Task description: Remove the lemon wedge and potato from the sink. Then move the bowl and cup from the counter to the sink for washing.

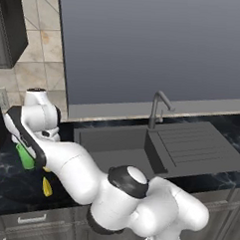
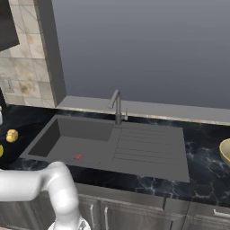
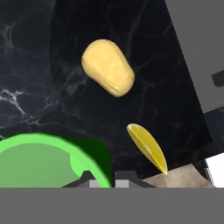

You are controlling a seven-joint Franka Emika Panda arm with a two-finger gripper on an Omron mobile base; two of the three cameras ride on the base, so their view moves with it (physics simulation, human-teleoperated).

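Hand view, tool [image 3: 105, 179] pinching cup [image 3: 39, 159] rim, potato [image 3: 107, 67], lemon wedge [image 3: 147, 147] beyond

Black marbled worktop [image 2: 148, 184] carries the recessed dark grey sink [image 2: 90, 139]. Left of sink: potato [image 3: 107, 67] and lemon wedge [image 3: 147, 148] lying on the worktop, near each other, not touching. Bowl [image 2: 226, 152] at far right.

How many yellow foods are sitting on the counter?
2. The potato lies on the dark counter; the lemon wedge lies beside it, apart, near the green cup.
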